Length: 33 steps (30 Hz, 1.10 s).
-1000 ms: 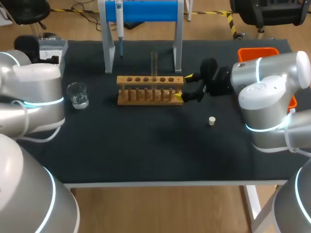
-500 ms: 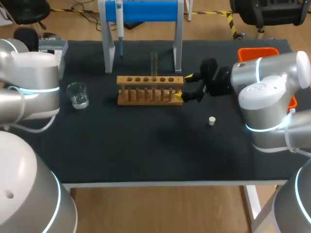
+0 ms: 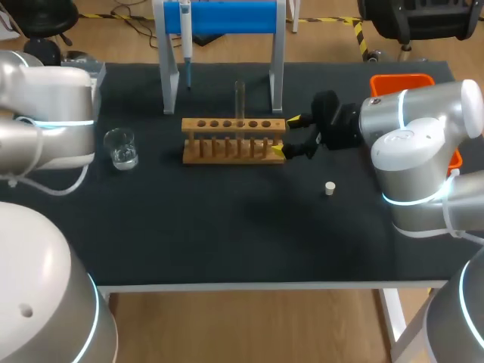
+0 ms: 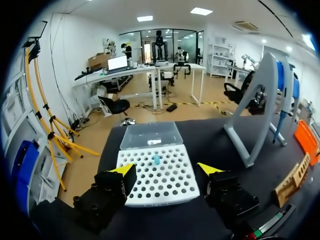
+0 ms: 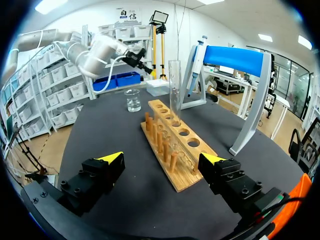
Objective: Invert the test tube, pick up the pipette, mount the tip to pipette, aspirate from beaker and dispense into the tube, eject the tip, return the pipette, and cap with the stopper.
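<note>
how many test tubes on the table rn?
1. The test tube stands upright in the wooden rack, in a hole near its middle. The other holes look empty, and none shows elsewhere on the table.

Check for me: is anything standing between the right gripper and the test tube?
Nothing visible does. The open right gripper sits at the wooden rack's end; the test tube stands upright in a hole farther along, with only empty holes between them.

Bright, even overhead light; faint shadows.
</note>
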Each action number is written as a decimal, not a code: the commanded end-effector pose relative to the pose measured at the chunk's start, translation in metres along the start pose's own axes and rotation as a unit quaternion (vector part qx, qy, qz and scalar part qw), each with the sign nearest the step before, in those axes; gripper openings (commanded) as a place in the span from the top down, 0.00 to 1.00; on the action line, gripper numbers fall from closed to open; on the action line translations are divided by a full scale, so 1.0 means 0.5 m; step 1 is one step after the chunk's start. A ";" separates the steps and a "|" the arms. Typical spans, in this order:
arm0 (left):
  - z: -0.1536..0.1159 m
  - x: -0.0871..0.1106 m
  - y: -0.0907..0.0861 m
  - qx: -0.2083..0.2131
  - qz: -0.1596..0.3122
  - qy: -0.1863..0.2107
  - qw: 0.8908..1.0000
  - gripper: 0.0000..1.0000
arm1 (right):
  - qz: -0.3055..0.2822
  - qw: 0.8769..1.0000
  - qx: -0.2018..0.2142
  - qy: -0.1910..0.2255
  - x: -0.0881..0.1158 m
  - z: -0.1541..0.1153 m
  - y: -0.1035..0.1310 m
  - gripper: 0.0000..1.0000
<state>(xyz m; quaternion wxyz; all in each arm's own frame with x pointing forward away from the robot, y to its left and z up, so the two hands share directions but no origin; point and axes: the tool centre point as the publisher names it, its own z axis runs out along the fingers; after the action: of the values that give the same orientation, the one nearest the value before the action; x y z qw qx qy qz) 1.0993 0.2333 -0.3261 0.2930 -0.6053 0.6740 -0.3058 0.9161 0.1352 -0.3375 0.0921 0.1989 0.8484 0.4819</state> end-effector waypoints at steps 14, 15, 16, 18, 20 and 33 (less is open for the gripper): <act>0.058 -0.011 -0.002 -0.022 -0.009 -0.008 1.000 0.41 | 0.000 1.000 0.001 0.001 0.000 -0.002 0.000 0.00; 0.060 -0.011 -0.003 -0.022 -0.009 -0.009 1.000 0.42 | 0.000 1.000 0.001 0.001 0.000 -0.002 0.000 0.00; 0.062 -0.011 -0.004 -0.021 -0.009 -0.009 1.000 0.43 | 0.000 1.000 0.001 0.001 0.000 -0.002 0.000 0.00; 0.066 -0.012 -0.006 -0.021 -0.008 -0.010 1.000 0.43 | 0.000 1.000 0.001 0.001 0.000 -0.002 0.000 0.00; 0.069 -0.012 -0.007 -0.022 -0.007 -0.011 1.000 0.40 | 0.000 1.000 0.001 0.001 0.000 -0.002 0.000 0.00; 0.089 -0.018 -0.007 -0.024 -0.015 -0.015 0.999 0.53 | 0.000 1.000 0.001 0.001 0.000 -0.002 0.000 0.00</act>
<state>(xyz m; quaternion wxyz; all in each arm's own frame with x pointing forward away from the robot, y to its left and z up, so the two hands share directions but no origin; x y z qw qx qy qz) 1.1310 0.2397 -0.3485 0.2839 -0.6259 0.6678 -0.2858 0.9161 0.1352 -0.3375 0.0921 0.1989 0.8484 0.4819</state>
